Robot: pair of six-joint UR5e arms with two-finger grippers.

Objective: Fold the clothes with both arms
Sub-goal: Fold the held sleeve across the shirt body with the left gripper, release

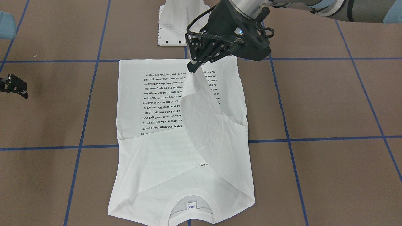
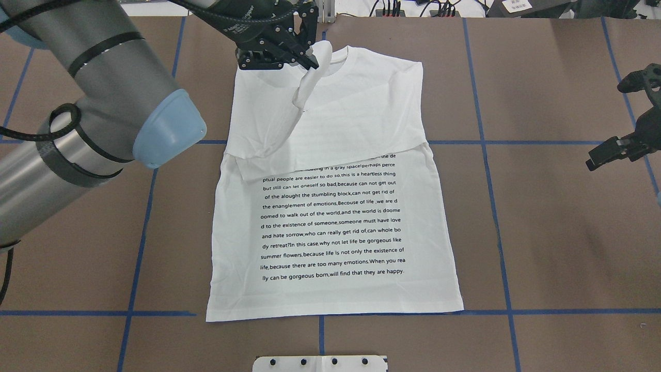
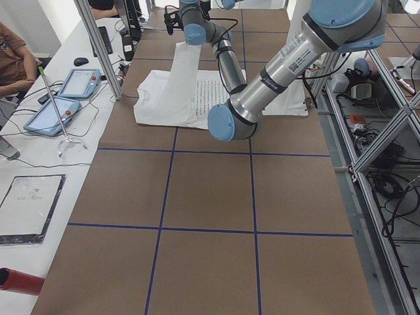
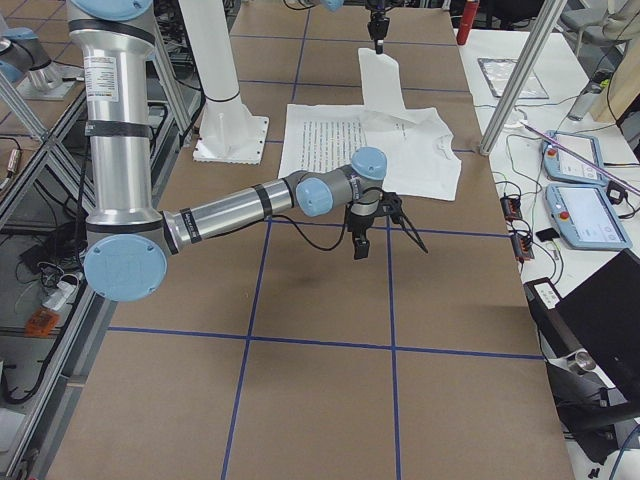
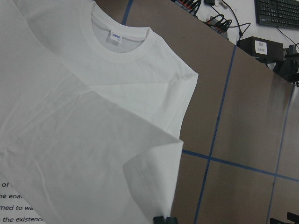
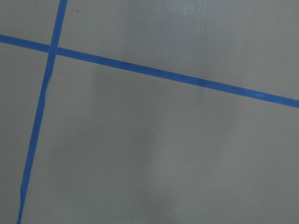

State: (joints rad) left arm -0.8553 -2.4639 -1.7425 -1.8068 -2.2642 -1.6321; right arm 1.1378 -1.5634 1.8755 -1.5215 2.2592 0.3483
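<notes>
The left arm's fingers (image 1: pixel 193 66) are clamping the cuff end of a sleeve (image 1: pixel 204 106) and holding it high above the shirt (image 2: pixel 330 227). From them the sleeve is hanging down in a widening strip to the shoulder (image 1: pixel 246 196) on the robot's left side. The shirt is lying flat on the counter (image 2: pixel 542 232), its long axis running from the hem (image 2: pixel 330 311) near the robot out to the collar (image 1: pixel 190 192). The right arm's fingers (image 2: pixel 607 151) are hovering well apart from the fabric, seemingly spread, so the left arm is nearer.
</notes>
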